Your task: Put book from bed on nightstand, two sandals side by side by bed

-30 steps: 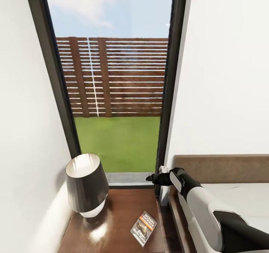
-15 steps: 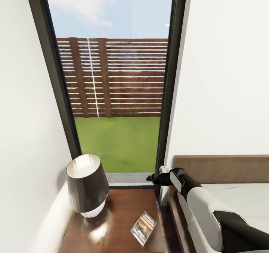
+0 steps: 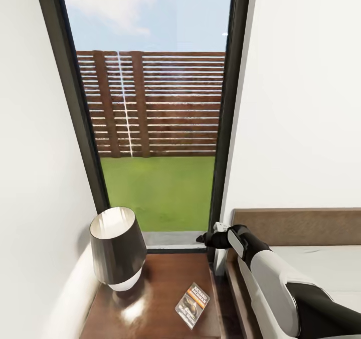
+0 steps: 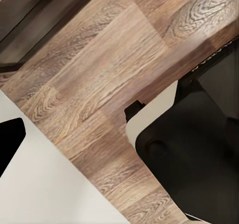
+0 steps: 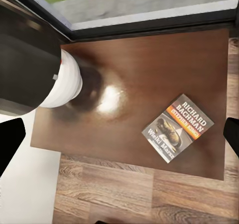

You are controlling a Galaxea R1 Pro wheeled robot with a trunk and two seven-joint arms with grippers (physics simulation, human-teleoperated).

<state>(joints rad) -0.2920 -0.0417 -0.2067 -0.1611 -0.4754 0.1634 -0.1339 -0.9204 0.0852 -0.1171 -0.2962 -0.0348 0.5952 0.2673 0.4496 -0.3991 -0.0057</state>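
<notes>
The right gripper (image 3: 206,238) hangs above the back corner of the nightstand (image 3: 165,284), close to the window frame (image 3: 223,128) and the end of the bed's headboard (image 3: 301,226). In the right wrist view its two dark fingertips (image 5: 10,139) sit at opposite edges of the picture, spread wide apart, with nothing between them but the tabletop far below; it holds and touches nothing.

Beneath it one book (image 5: 178,128) lies flat and face up on the nightstand, turned at an angle, near the edge that faces the bed (image 3: 321,264); "Richard Bachman" reads in white above its orange band. Apart from the book on the same top stands one lamp (image 3: 116,248), black shade over a white base, its reflection glossy on the dark wood. The lamp stands toward the white wall (image 3: 35,178), the book toward the bed, with bare wood between them.

In the left wrist view the left gripper shows one dark fingertip (image 4: 9,142) at the picture's edge, over wood-plank floor (image 4: 89,74) and a white surface; whether its jaws are open or closed cannot be told. A black part of the robot (image 4: 194,154) blocks much of that view.

Beyond the window are grass and a slatted wooden fence (image 3: 150,103).
</notes>
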